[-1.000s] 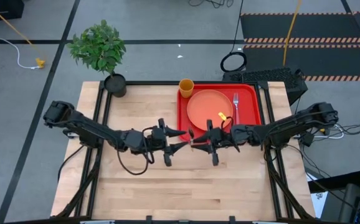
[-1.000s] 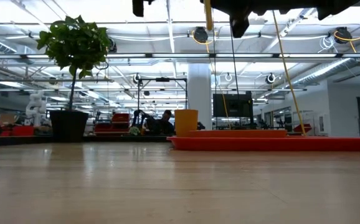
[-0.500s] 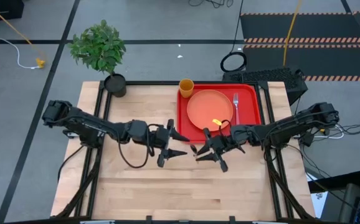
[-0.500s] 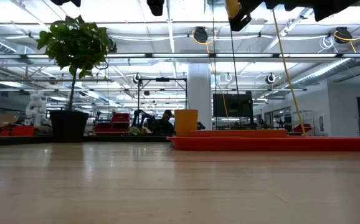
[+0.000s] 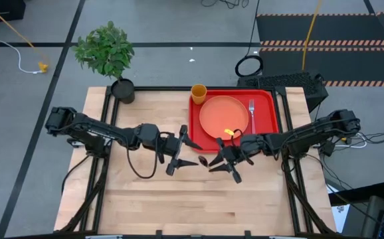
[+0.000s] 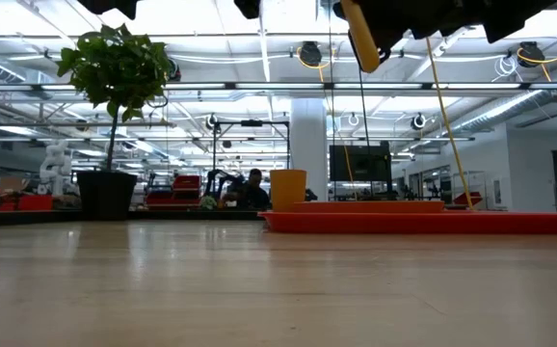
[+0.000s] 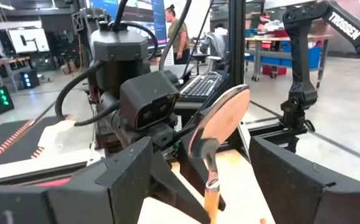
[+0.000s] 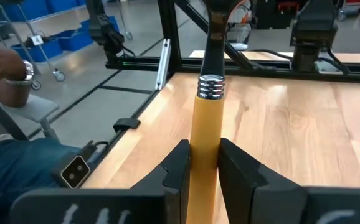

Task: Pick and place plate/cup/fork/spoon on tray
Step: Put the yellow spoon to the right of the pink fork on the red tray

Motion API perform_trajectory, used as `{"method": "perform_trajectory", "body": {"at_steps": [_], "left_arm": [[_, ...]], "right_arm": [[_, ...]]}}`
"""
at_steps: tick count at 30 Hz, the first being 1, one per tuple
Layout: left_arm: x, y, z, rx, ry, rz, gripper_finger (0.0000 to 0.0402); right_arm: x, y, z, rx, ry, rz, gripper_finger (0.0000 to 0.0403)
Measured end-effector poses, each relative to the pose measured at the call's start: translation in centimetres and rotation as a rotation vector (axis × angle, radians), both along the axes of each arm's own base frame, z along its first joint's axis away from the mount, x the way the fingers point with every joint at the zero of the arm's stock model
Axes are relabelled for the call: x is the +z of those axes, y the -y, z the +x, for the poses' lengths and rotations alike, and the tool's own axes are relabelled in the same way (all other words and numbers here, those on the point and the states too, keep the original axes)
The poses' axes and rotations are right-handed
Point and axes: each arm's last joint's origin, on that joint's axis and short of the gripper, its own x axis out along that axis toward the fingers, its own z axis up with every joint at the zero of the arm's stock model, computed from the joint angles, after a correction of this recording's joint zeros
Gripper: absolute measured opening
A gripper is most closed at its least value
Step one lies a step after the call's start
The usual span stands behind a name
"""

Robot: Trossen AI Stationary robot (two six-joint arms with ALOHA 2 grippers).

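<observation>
My right gripper (image 5: 228, 139) is shut on the spoon (image 7: 220, 121), high above the table near the tray's near left corner. The spoon has a silver bowl and an orange handle (image 5: 230, 131). My left gripper (image 5: 191, 153) is open just left of it. Its fingers stand on either side of the spoon's bowl in the left wrist view (image 7: 205, 174) without touching. The salmon plate (image 5: 223, 114) and the fork (image 5: 252, 114) lie on the red tray (image 5: 266, 126). The cup (image 5: 198, 91) stands at the tray's far left corner. My right gripper pinches the spoon's orange handle (image 8: 205, 134) between its two fingers, a little below the metal ferrule. The fingers come from the table's right and lie across the handle. The spoon is lifted clear and tilted steeply, bowl end up and the handle's free end (image 6: 360, 43) below the fingers.
A potted plant (image 5: 115, 56) stands at the table's far left corner. Bare wood (image 5: 192, 199) covers the near half and the left. A keyboard (image 5: 282, 81) lies beyond the far right edge. A person's arm (image 8: 9, 78) shows beyond the table.
My right gripper has turned at the wrist and shifted slightly toward the near edge with the spoon. The spoon's handle has tipped from nearly plumb to slanted and shows lower in the low view. My left gripper has moved a little toward the near edge.
</observation>
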Motion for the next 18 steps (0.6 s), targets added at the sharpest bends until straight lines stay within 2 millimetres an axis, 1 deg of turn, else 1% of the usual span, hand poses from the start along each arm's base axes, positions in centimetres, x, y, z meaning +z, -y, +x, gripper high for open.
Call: {"method": "perform_trajectory", "body": {"at_steps": [10, 18], "left_arm": [[0.2, 0.0, 0.0, 0.001, 0.048, 0.055, 0.0219], [-0.6, 0.3, 1.0, -0.036, 0.129, 0.07, 0.0187]], "right_arm": [[-0.1, 0.4, 0.1, -0.024, -0.022, 0.014, 0.0052], [0.1, 0.8, 0.2, -0.034, 0.0, 0.017, 0.0052]]}}
